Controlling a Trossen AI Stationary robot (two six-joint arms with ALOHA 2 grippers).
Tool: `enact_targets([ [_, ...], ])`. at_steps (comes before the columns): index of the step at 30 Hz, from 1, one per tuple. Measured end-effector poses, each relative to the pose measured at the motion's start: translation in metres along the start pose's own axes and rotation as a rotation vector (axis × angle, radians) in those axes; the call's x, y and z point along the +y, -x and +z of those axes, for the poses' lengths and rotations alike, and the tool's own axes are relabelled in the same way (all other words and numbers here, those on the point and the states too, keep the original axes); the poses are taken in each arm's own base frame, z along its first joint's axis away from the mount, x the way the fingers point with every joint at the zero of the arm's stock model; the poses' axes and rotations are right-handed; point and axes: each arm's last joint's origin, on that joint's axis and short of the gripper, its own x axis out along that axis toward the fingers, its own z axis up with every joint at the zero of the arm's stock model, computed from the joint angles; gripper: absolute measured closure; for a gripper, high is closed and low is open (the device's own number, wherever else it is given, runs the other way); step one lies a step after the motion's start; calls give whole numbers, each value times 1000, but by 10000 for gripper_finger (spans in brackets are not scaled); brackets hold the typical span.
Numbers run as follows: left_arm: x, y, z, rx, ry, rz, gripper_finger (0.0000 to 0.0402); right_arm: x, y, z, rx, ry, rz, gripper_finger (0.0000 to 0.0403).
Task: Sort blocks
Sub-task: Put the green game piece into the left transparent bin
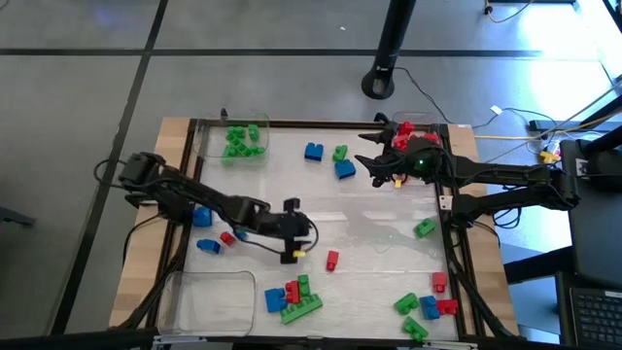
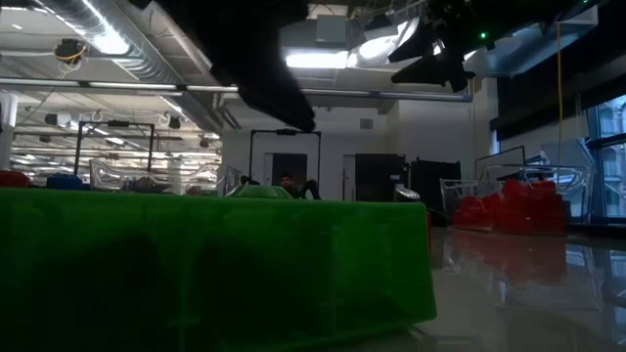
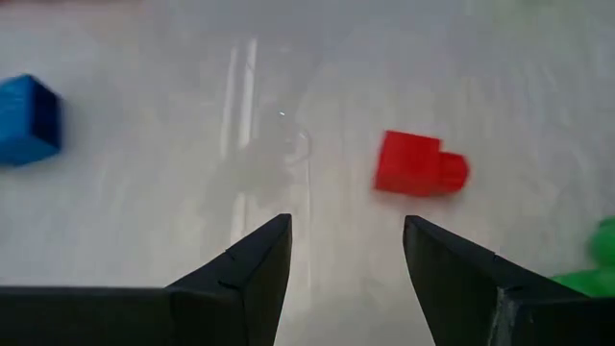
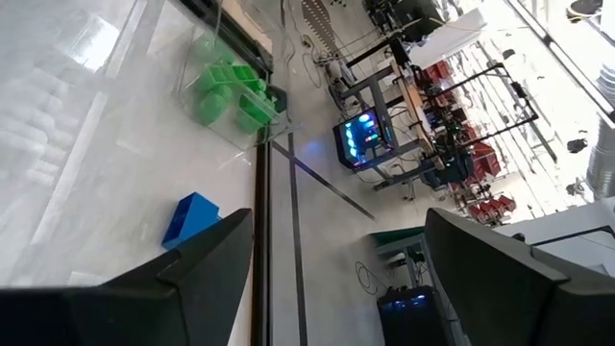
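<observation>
Green block (image 2: 215,264) — blurred, edge-cropped

1. Left arm reaches across the table toward its middle; left gripper (image 1: 294,233) hangs low over the surface, fingers (image 3: 252,269) parted, nothing held.
2. Right arm is extended along the far side; right gripper (image 1: 374,167) raised, fingers (image 4: 202,264) spread, empty.

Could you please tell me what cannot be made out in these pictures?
- Low view: a green block against the lens hides most of the table.
- High view: the right gripper covers part of the red tray.
- Left wrist view: a green block is cut off by the edge.
- Studs: too small from above.
</observation>
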Motion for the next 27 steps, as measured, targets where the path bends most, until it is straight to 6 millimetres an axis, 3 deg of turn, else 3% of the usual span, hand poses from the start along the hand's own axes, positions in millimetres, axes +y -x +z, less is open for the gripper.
enact_targets([
  [7, -40, -13, 16, 78, 49, -41, 212, 5, 0, -3, 17, 10, 64, 94],
  [13, -69, -19, 18, 141, 66, -62, 212, 5, 0, -3, 21, -9, 64, 94],
  [27, -88, -16, 3, 229, 150, -70, 212, 5, 0, -3, 13, 11, 60, 94],
])
